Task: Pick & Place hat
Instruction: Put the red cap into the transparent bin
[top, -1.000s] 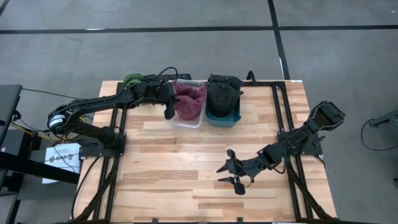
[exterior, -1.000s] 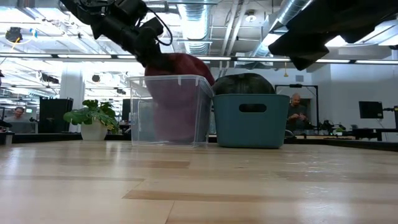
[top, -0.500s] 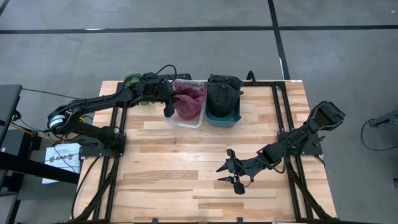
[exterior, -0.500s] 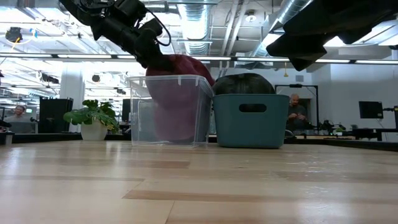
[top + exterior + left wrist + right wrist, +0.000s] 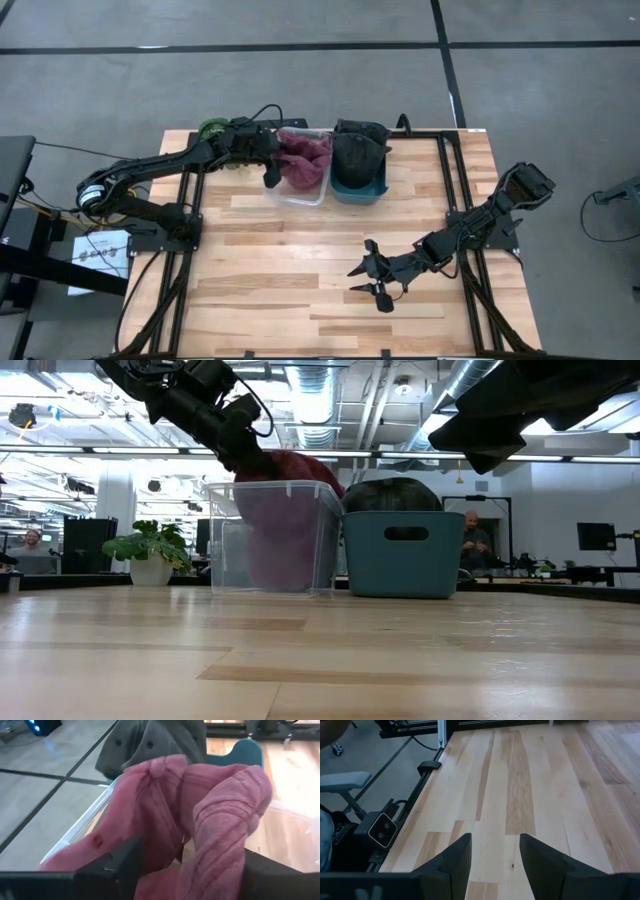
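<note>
A pink knit hat (image 5: 305, 160) lies in a clear plastic bin (image 5: 300, 194) at the table's far side, its crown bulging above the rim (image 5: 290, 460). My left gripper (image 5: 270, 172) is open at the bin's left rim, and the hat's cloth (image 5: 200, 805) bunches between its spread fingers. A dark grey hat (image 5: 358, 150) sits in the teal bin (image 5: 358, 192) beside it. My right gripper (image 5: 368, 280) is open over bare wood right of the table's middle, with nothing between its fingers (image 5: 495, 855). My left gripper comes at the pink hat from the table's left, slanting down over the bin's rim. A thick knit fold (image 5: 220, 845) lies in the gap and against the inner sides of the spread fingers (image 5: 125, 862). The hat rests in the bin.
The two bins stand side by side at the far edge, the teal one (image 5: 405, 555) to the right. A green object (image 5: 213, 127) lies at the far left corner. Black rails (image 5: 450, 190) run along both table sides. Bare wood fills the near half.
My left gripper has opened and let go of the pink hat, staying at the clear bin's left rim. The hat has stayed in the bin.
</note>
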Tool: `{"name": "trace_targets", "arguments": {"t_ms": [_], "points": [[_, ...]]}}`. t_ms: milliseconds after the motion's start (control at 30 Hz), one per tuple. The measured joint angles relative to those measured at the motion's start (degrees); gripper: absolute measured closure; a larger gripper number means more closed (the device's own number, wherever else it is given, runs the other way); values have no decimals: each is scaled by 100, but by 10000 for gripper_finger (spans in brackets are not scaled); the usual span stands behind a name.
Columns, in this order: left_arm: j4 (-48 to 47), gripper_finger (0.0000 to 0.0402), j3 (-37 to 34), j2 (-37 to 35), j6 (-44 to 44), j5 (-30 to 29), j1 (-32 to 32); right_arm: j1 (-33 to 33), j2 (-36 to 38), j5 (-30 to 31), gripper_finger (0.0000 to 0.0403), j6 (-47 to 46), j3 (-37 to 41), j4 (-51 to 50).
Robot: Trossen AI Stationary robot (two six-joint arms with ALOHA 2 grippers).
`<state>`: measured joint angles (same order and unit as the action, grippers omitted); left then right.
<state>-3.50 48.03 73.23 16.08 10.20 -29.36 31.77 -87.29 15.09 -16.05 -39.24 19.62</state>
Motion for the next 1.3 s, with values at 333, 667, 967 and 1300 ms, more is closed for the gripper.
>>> {"name": "trace_targets", "arguments": {"t_ms": [333, 667, 967, 1300], "points": [[-156, 147, 0, -2, 2, -481, 0, 0, 0, 0, 246, -2, 0, -2], [-161, 147, -1, -2, 106, -874, 100, 0, 0, -2, 246, -2, 0, -26], [-328, 147, 0, -25, 118, -876, 240, 2, -1, -7, 246, -2, 0, -42], [-850, 147, -2, -622, 168, -1148, 256, 11, -2, -20, 246, -4, 0, -91]]}}
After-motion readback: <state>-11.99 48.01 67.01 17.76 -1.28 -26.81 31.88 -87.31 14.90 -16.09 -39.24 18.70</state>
